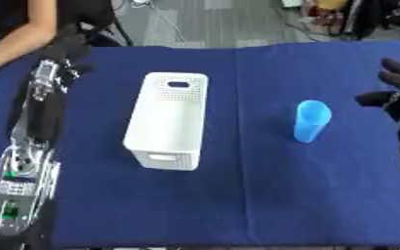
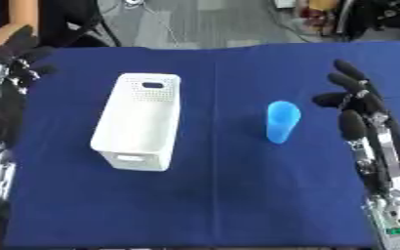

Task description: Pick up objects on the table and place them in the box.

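Note:
A white perforated box (image 1: 168, 121) sits left of centre on the blue cloth, open side up, with nothing visible inside. A light blue cup (image 1: 311, 120) stands right of it, upright. My right hand (image 2: 353, 95) hovers just right of the cup, fingers straight and spread, not touching it. At the table's far left edge my left hand (image 1: 70, 44) is raised, well away from the box, with relaxed fingers and nothing in it.
The blue cloth (image 1: 237, 205) covers the whole table. A person's bare arm (image 1: 15, 41) reaches in at the far left corner, close to my left hand. Beyond the far edge lie grey floor, cables and clutter.

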